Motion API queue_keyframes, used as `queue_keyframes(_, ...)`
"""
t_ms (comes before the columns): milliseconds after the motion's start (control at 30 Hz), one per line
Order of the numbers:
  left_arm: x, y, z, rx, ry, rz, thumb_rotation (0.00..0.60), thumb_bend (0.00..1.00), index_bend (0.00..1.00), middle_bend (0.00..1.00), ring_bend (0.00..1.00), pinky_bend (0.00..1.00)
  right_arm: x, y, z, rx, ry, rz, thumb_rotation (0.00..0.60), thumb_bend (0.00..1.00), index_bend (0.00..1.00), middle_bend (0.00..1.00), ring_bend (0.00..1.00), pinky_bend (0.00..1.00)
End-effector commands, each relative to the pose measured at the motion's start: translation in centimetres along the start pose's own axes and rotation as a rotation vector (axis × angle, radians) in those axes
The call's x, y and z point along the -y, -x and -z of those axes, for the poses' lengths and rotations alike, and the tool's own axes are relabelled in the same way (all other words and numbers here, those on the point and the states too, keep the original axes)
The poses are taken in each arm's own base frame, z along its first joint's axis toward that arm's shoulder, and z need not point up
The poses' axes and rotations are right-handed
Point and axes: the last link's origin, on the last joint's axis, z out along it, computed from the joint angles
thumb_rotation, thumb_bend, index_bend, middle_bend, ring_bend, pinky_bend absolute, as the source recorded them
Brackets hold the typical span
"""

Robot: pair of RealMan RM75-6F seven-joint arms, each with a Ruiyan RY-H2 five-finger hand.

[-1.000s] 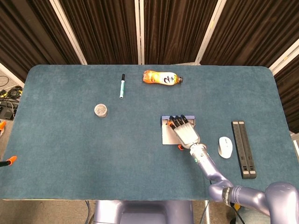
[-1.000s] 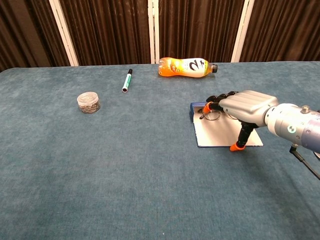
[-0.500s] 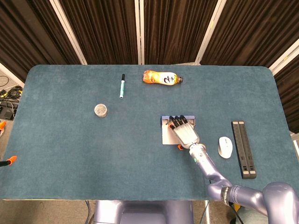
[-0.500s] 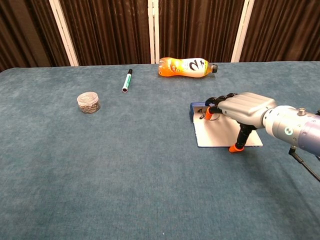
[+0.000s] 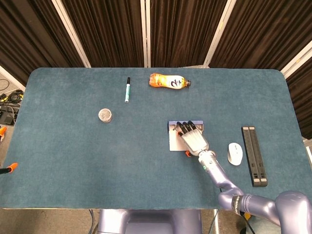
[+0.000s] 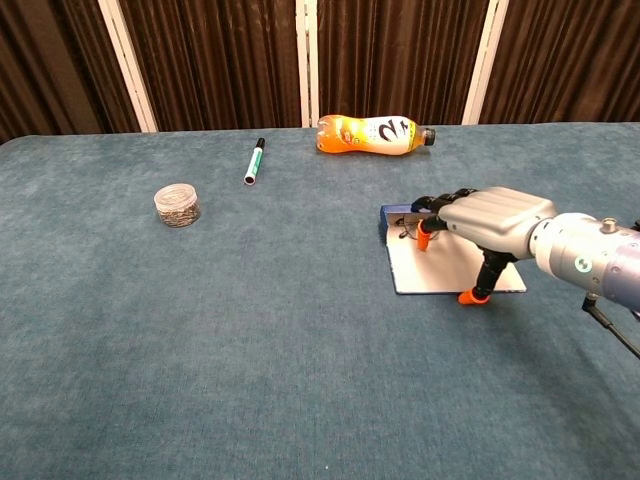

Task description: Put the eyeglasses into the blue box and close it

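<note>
The blue box [image 6: 392, 214] lies open right of the table's middle, its white lid [image 6: 440, 275] flat toward me. My right hand [image 6: 490, 215] hovers palm down over the lid, its fingertips [image 6: 423, 237] bent down at the box's edge. The thin-framed eyeglasses [image 6: 405, 232] show just under and left of those fingertips, at the box. The thumb reaches down to the lid's near edge, well apart from the glasses. In the head view the hand [image 5: 193, 138] covers most of the box [image 5: 171, 125] and hides part of the glasses. The head view shows part of my left hand at its left edge.
An orange bottle [image 5: 168, 81] lies at the back, with a green-tipped marker [image 5: 127, 89] to its left. A small round jar [image 5: 105, 115] sits mid-left. Right of the hand are a white mouse [image 5: 235, 153] and a long black bar [image 5: 254, 156].
The fingertips have curled down and shifted slightly left toward the blue box, but the eyeglasses have not moved with them. The arm has barely moved.
</note>
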Motion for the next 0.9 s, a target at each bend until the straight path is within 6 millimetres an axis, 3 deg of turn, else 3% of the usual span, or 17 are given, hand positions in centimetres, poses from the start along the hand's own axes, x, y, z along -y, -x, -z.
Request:
queue_keyframes(33, 0.0, 0.0, 0.0, 0.001, 0.0, 0.0, 0.6, 0.0, 0.0, 0.0, 0.0, 0.0, -0.2, -0.1, 0.1, -0.006, -0.003, 0.0, 0.6, 0.32, 0.35, 0.0, 0.0, 0.0)
queue_keyframes(400, 0.0, 0.0, 0.0, 0.003, 0.0, -0.001, 0.6, 0.0, 0.0, 0.0, 0.0, 0.0, -0.8, -0.3, 0.3, -0.008, -0.01, -0.007, 0.6, 0.4, 0.39, 0.0, 0.0, 0.0)
queue_keyframes(900, 0.1, 0.1, -0.2, 0.007, -0.006, -0.004, 0.6, 0.0, 0.0, 0.0, 0.0, 0.0, -1.2, -0.8, -0.7, -0.023, 0.009, -0.027, 0.6, 0.41, 0.41, 0.0, 0.0, 0.0)
